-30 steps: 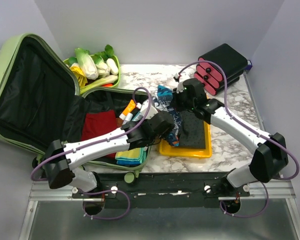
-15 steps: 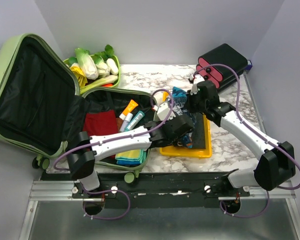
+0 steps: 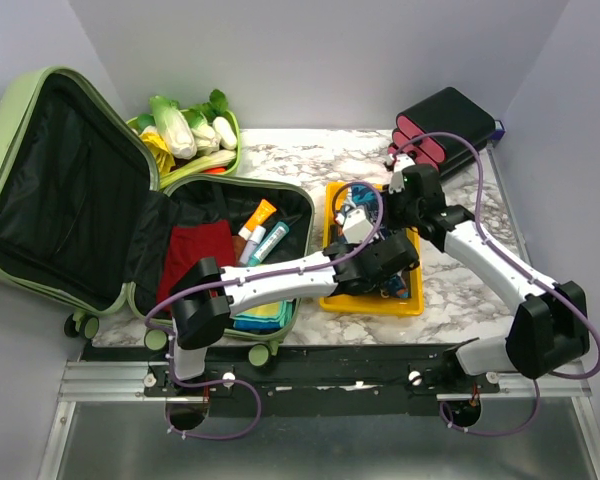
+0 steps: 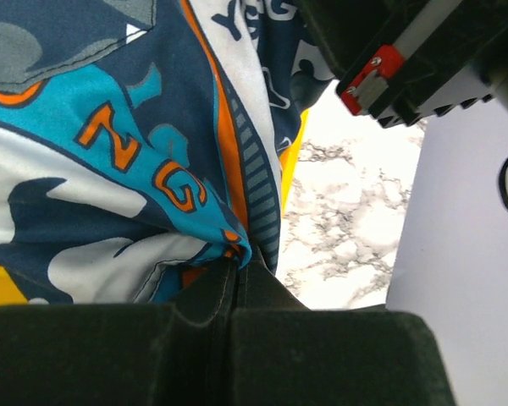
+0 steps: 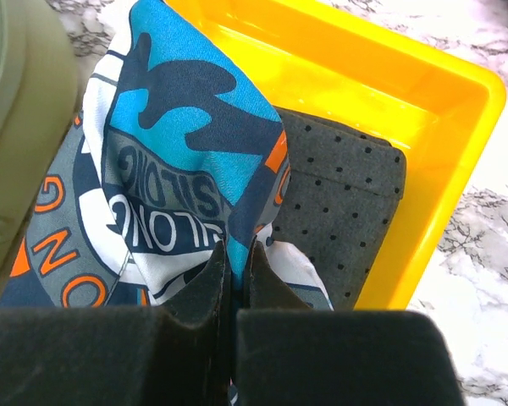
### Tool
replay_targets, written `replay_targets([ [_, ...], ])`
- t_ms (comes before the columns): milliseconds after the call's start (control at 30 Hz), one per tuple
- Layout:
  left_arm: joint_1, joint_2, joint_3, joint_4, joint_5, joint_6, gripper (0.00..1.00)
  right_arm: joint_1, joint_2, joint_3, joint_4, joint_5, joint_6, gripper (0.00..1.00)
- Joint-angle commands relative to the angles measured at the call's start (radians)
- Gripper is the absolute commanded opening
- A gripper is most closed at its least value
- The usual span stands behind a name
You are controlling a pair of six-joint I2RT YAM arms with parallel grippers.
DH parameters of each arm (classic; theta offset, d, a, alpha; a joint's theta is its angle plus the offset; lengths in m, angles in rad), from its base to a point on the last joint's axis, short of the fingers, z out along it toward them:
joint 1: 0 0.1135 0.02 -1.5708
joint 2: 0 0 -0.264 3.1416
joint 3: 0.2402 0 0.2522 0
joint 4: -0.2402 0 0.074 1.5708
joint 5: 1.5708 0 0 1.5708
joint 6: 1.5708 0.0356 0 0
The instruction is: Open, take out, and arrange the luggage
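Note:
The pale sage-green luggage [image 3: 5, 140] lies open at the left, its lid up with black lining; its base [image 3: 280, 190] holds red and striped clothes and tubes. Both grippers hold one blue, white and orange printed garment [image 3: 358, 196] over the yellow tray [image 3: 332, 195]. My left gripper [image 3: 382, 262] is shut on its edge; the left wrist view shows the cloth [image 4: 110, 161] pinched at the gripper [image 4: 235, 264]. My right gripper [image 3: 395, 200] is shut on another part; the right wrist view shows the garment [image 5: 178, 144] over the tray [image 5: 389, 68], pinched at the gripper [image 5: 234, 254].
A grey dotted cloth [image 5: 343, 194] lies in the tray under the garment. A black box with pink-red ends [image 3: 442, 125] stands at the back right. A green tray of toy vegetables [image 3: 185, 130] sits behind the suitcase. Marble tabletop [image 3: 460, 290] shows right of the tray.
Both grippers have carried the printed garment to the right, from beside the suitcase to over the yellow tray. The left arm has stretched further right across the table.

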Motion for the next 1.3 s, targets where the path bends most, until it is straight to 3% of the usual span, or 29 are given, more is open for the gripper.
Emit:
replay_targets([
  [0,-0.012,0.031,0.019,-0.023,-0.036,-0.022,0.00,-0.019,0.050,-0.018,0.045,-0.023,-0.004,0.01],
  [100,-0.012,0.048,0.017,-0.038,-0.042,-0.029,0.02,-0.030,0.093,-0.012,0.055,-0.014,0.003,0.01],
  [167,-0.014,0.058,0.019,-0.041,-0.041,-0.029,0.11,-0.033,0.113,0.002,0.059,-0.017,-0.002,0.03],
  [233,-0.012,0.064,0.019,-0.046,-0.042,-0.020,0.29,-0.036,0.142,0.014,0.051,-0.003,-0.002,0.09],
  [333,-0.014,0.069,0.028,-0.064,-0.031,0.000,0.54,-0.036,0.163,0.025,0.046,0.042,-0.001,0.33],
  [367,-0.014,0.063,0.028,-0.061,-0.028,0.010,0.57,-0.036,0.168,0.030,0.045,0.047,-0.005,0.54],
  [400,-0.012,0.058,0.030,-0.057,-0.027,0.023,0.61,-0.037,0.173,0.039,0.039,0.047,-0.007,0.60],
  [500,-0.014,0.035,0.036,-0.049,-0.002,0.075,0.76,-0.036,0.176,0.056,0.026,0.056,-0.004,0.71],
  [633,-0.023,-0.009,0.037,-0.043,0.012,0.142,0.88,-0.036,0.164,0.099,-0.001,0.093,0.013,0.84],
  [667,-0.026,-0.020,0.034,-0.049,0.010,0.159,0.94,-0.037,0.154,0.106,-0.010,0.101,0.019,0.95],
  [700,-0.040,-0.046,0.031,-0.054,0.004,0.185,0.95,-0.036,0.138,0.111,-0.024,0.113,0.025,1.00],
  [900,-0.083,-0.199,-0.062,-0.136,-0.152,0.213,0.99,-0.036,0.026,0.107,-0.082,0.086,0.065,1.00],
  [1067,-0.074,-0.339,-0.219,-0.374,-0.332,0.014,0.99,-0.034,-0.138,0.010,-0.145,0.038,0.067,1.00],
  [1267,-0.021,-0.498,-0.375,-0.472,-0.384,-0.069,0.99,0.027,-0.273,-0.100,-0.264,-0.144,0.078,0.89],
])
